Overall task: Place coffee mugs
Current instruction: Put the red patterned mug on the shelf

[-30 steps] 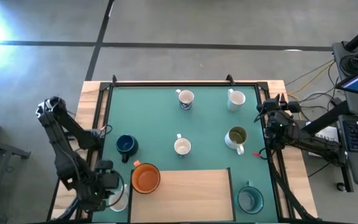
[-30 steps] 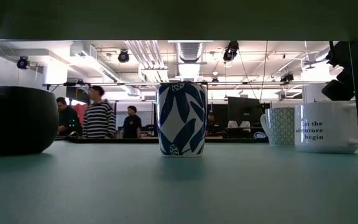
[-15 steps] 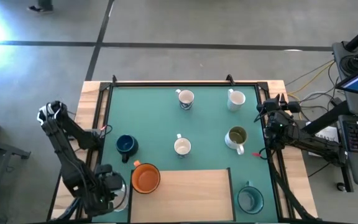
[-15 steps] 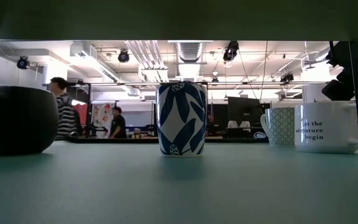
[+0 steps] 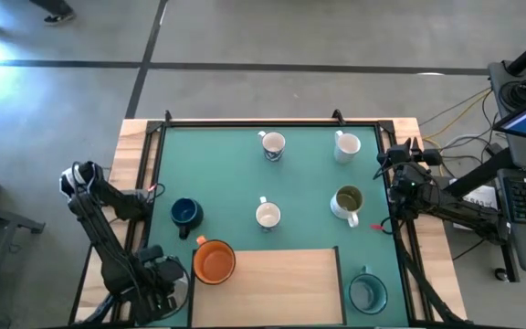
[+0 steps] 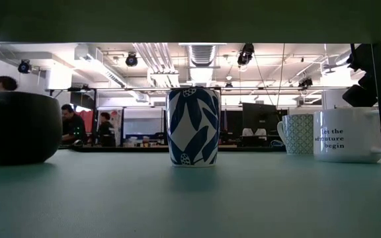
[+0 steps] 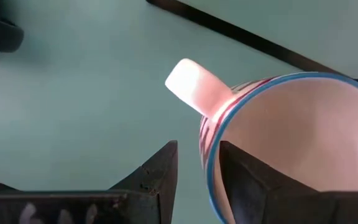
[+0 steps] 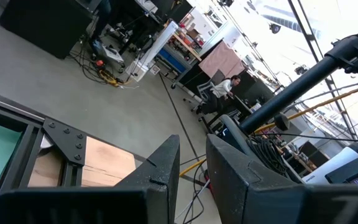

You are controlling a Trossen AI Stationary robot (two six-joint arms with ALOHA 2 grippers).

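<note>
We read "let the adventure begin" on the white mug (image 6: 346, 136). We find no other legible text.

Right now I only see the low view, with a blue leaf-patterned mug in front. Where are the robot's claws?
Observer: The left claw sits at the overhead picture's bottom left, beside the orange mug.
Visitor: Is it at anything?
Observer: Its wrist camera shows a white mug with a blue rim right before it.
Visitor: And the other?
Observer: The right claw waits over the table's right edge, near the olive-green mug.
</note>
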